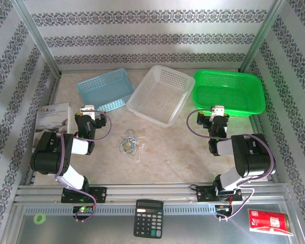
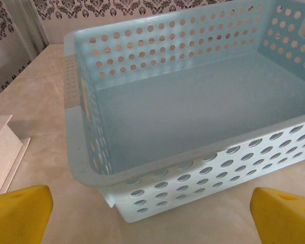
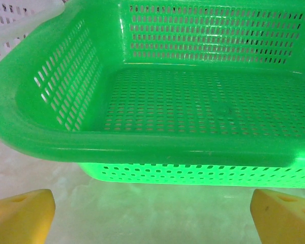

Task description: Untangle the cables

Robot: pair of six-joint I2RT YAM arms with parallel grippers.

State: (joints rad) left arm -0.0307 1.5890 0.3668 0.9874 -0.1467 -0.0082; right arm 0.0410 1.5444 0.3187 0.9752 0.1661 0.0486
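While both arms sit folded at the near edge of the counter [image 1: 178, 157], the overhead view puts the cables [image 1: 132, 141] on bare counter left of its middle. They are nearer the left arm [image 1: 56, 152] than the right arm [image 1: 249, 155] and touch neither. They form one small, loose clump of very thin wires, with blue, yellowish-tan and whitish loops lying over one another and a pale strand trailing toward the near edge. Which wire crosses which is too small to tell. Three baskets line the far edge: a blue basket [image 1: 114, 105] toward the far left corner, a white basket [image 1: 152, 114] set askew in the middle, and a green basket [image 1: 256, 89] toward the far right corner. They are probably there to receive the wires once separated. A book [image 1: 51, 119] lies at the left edge.

From the left wrist, the left fingers [image 2: 20, 213] are spread wide with nothing between them. They face the near wall of the blue basket [image 2: 218, 168], which is empty inside.

From the right wrist, the right fingers [image 3: 23, 213] are likewise spread wide and empty. They point at the rim of the green basket [image 3: 168, 147], also empty, with a corner of the white basket [image 3: 15, 20] at its left. Each wrist looks past the clump, which reads as a resting pose with no grasp begun.
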